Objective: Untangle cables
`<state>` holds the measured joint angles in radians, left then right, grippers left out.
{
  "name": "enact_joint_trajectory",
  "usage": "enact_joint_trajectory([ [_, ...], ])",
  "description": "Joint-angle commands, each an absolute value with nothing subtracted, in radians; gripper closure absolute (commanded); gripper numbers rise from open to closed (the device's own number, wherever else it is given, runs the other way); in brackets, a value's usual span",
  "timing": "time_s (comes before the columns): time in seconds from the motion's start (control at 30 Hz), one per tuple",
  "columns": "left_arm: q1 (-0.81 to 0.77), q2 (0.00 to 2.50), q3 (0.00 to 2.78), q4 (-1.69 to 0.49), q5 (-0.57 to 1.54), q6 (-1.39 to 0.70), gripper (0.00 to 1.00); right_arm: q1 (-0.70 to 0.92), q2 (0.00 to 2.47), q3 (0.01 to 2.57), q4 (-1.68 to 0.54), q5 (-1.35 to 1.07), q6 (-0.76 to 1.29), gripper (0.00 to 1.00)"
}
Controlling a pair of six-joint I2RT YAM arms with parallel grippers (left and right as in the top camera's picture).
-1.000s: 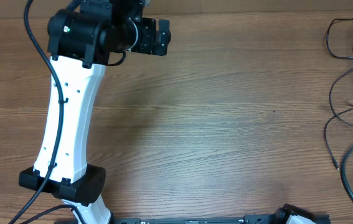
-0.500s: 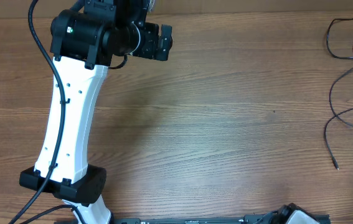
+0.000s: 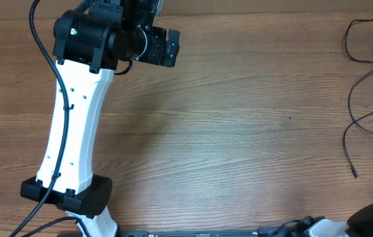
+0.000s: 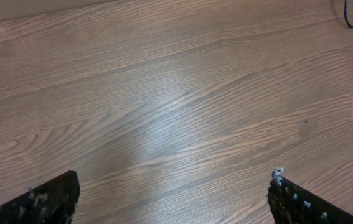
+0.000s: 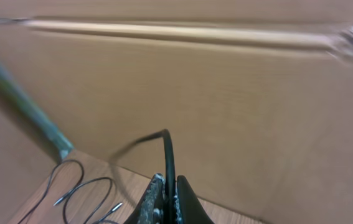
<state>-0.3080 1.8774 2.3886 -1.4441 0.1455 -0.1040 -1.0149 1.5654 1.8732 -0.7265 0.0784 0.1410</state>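
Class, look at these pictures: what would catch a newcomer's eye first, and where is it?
The big white-and-black left arm stands at the left of the table, with the left gripper open over bare wood. Thin black cables loop loosely at the right edge, and the right gripper is shut on one black cord.

Thin black cables (image 3: 350,105) lie in loose, looping strands (small plug tips) far right.

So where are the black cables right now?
Overhead, the cables lie loose at the table's right edge, far from the left arm; one strand rises from the shut right pincer.
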Motion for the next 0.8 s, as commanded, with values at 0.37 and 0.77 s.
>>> enact_joint_trajectory([
  [0.37,-0.309,1.877,2.391,-1.444,0.140,-0.093,0.09,-1.097,1.629,1.682,-0.673,-0.099,0.337,0.96],
  [0.77,-0.309,1.877,2.391,-1.462,0.150,-0.104,0.12,-0.973,1.801,1.465,-0.545,-0.106,0.340,0.96],
])
